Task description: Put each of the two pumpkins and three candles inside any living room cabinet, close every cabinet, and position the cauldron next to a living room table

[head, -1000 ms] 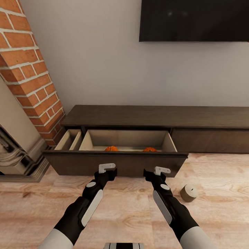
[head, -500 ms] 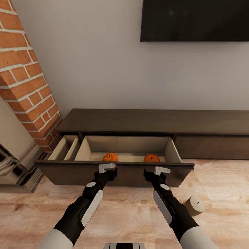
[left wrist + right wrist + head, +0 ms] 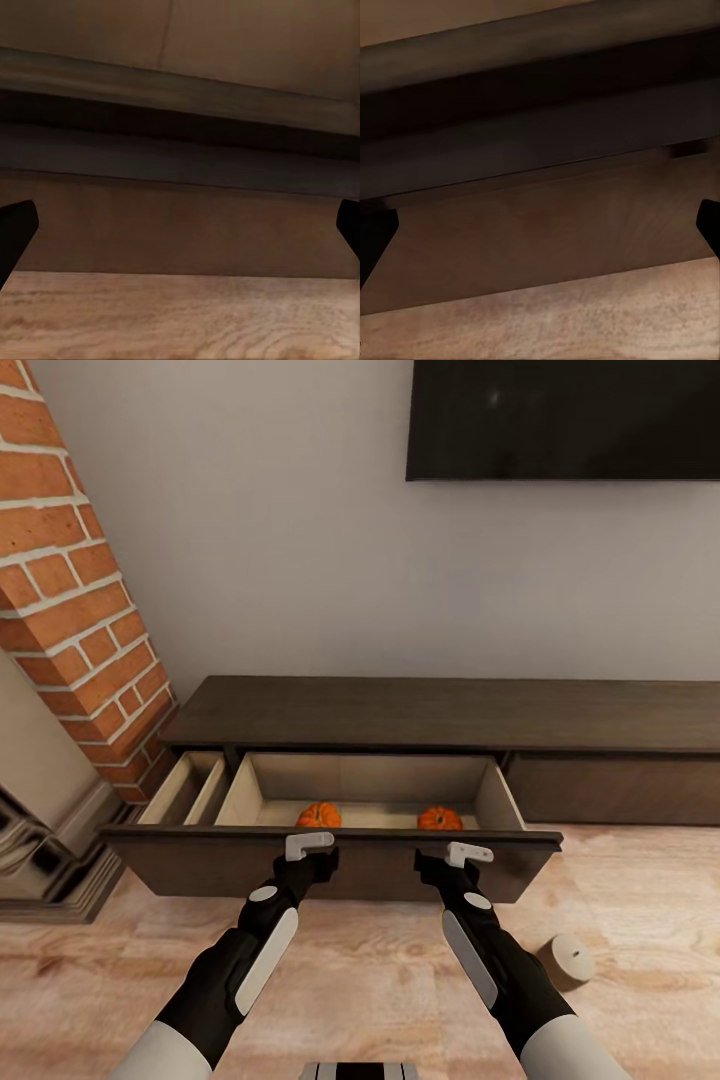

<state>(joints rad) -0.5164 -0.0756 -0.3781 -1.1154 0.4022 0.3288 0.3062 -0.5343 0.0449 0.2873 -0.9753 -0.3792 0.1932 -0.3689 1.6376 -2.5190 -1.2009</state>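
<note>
**Closing the drawer: one candle on the floor**

Sitting in the pulled-out drawer point(image 3: 330, 852) of the cabinet point(image 3: 440, 712), both pumpkins are already where the task wants them: the left pumpkin point(image 3: 319, 816) lies just beyond the left gripper point(image 3: 309, 847), past the drawer front, and the right pumpkin point(image 3: 440, 818) lies just beyond the right gripper point(image 3: 467, 853). A candle point(image 3: 571, 958) stands upright on the wood floor point(image 3: 360, 980), off to the outer side of the right gripper and back toward the robot, well apart from the drawer. The other two candles may be hidden behind the drawer front; I cannot tell.

Both grippers hang close in front of the drawer front, near its top edge, pressed against it and pushing it in. In each wrist view the dark fingertips sit at opposite edges of the picture, so both sets of fingers are spread wide and hold nothing.

As I judge it, the closing of the drawer is in hand. The next move calls for driving on forward with both grippers against the drawer front, pushing the drawer shut. The cauldron is yet to be dealt with.
</note>
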